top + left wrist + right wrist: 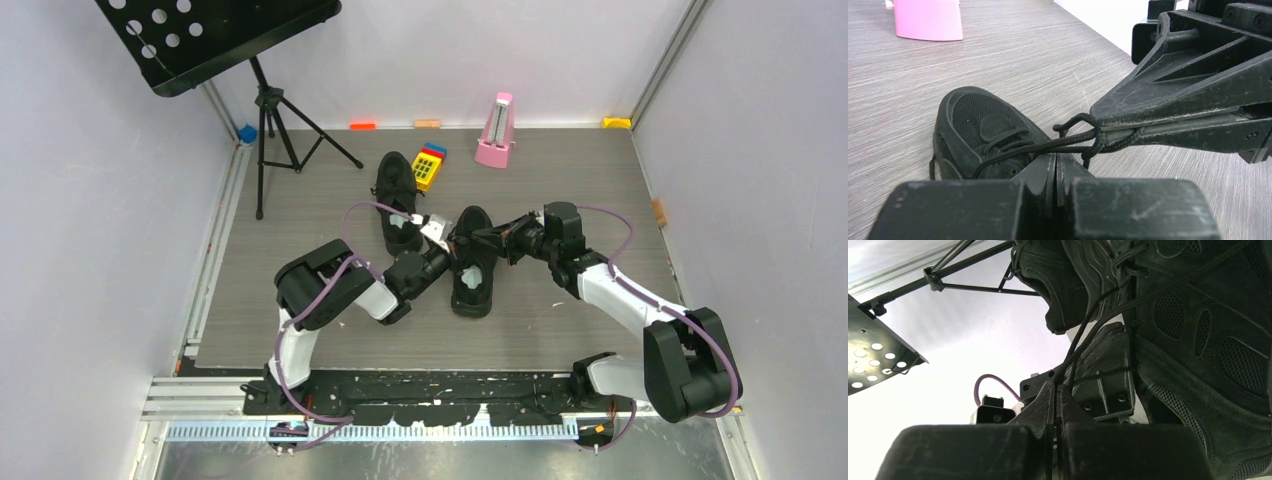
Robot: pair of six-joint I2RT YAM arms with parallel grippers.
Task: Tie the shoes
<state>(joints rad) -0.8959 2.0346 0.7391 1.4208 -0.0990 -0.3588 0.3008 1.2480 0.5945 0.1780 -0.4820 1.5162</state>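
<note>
Two black shoes lie on the wood-grain table: the near shoe (472,290) in the middle and the far shoe (398,185) behind it to the left. Both grippers meet over the near shoe's laces. My right gripper (478,240) (1055,385) is shut on a black lace (1068,142) pulled from the near shoe (983,125); its fingers (1168,115) show in the left wrist view. My left gripper (452,243) (1055,156) is shut, and the lace runs across its tips. I cannot tell if it pinches the lace.
A black music stand (215,35) on a tripod stands at the back left. A pink metronome (495,130) (928,20) and a yellow toy block (429,167) sit at the back. White walls enclose the table.
</note>
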